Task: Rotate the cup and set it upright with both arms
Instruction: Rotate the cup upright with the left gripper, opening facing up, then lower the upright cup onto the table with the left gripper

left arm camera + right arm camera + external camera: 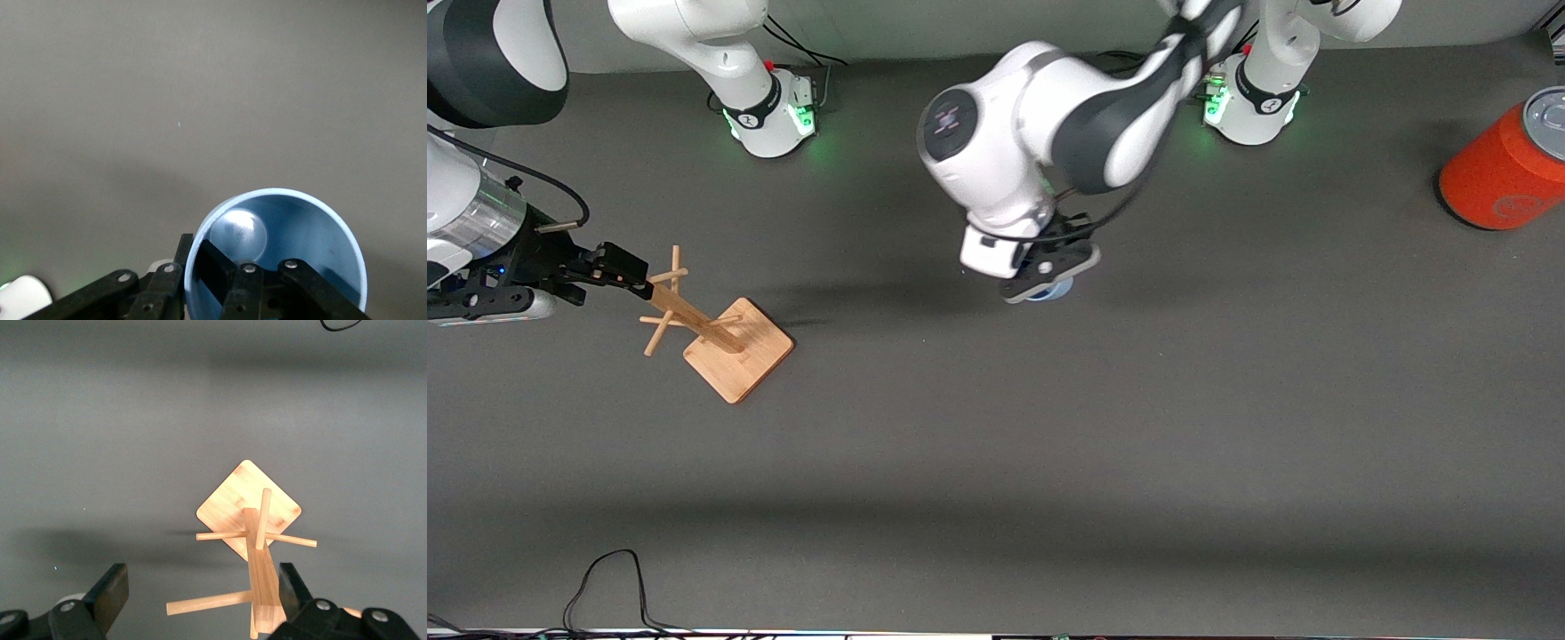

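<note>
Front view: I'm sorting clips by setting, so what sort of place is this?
Probably a robotics lab bench: two white arms bolted to a grey table, cables along its edge, and scattered test props: a wooden peg stand, an orange can and a blue cup in the left gripper.

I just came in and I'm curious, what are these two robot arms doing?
The left gripper is over the middle of the table, gripping the rim of a little blue cup, one finger inside it. The cup's opening faces the wrist camera. The right gripper waits, open, above a wooden peg stand. An orange can sits at the left arm's end.
</note>
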You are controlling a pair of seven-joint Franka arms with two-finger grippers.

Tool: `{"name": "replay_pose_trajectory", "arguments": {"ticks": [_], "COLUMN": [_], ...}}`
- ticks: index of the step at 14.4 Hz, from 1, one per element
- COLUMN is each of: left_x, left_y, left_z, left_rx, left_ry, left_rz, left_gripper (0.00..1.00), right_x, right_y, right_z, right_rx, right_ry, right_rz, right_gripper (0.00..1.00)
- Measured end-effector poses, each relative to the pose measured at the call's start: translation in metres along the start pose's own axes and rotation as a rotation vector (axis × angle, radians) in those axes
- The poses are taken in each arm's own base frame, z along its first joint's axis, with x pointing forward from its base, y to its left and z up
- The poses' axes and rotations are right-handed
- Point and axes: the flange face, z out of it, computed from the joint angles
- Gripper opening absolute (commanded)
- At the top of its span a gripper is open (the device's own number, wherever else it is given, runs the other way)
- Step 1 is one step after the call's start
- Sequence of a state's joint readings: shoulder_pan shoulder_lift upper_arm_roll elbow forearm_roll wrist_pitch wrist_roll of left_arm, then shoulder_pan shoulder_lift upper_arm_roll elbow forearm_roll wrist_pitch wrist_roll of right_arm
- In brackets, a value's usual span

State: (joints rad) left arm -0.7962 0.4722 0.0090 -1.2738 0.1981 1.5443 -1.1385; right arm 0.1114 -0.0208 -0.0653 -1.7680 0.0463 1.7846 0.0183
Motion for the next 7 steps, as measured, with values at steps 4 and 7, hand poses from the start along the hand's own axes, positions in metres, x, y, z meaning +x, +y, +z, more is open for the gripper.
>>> {"name": "replay_pose_trajectory", "arguments": {"ticks": [4, 7], "left_x": [-0.008, -0.026], "left_y": [-0.069, -0.096], "left_z": [0.009, 0.059], "left_rx": [-0.133, -0.196], "left_ry": [0.042, 0.056], "left_rz": [0.036, 0.084], "left_gripper": [0.00, 0.00], "right_x": [0.000, -0.001], "right_y": [0.000, 0.000], "right_z": [-0.001, -0.003], "right_rx": [0.000, 0.001], "right_ry": [0.002, 0.007], "right_rz": [-0.001, -0.001], "right_gripper": [1.00, 1.00]}}
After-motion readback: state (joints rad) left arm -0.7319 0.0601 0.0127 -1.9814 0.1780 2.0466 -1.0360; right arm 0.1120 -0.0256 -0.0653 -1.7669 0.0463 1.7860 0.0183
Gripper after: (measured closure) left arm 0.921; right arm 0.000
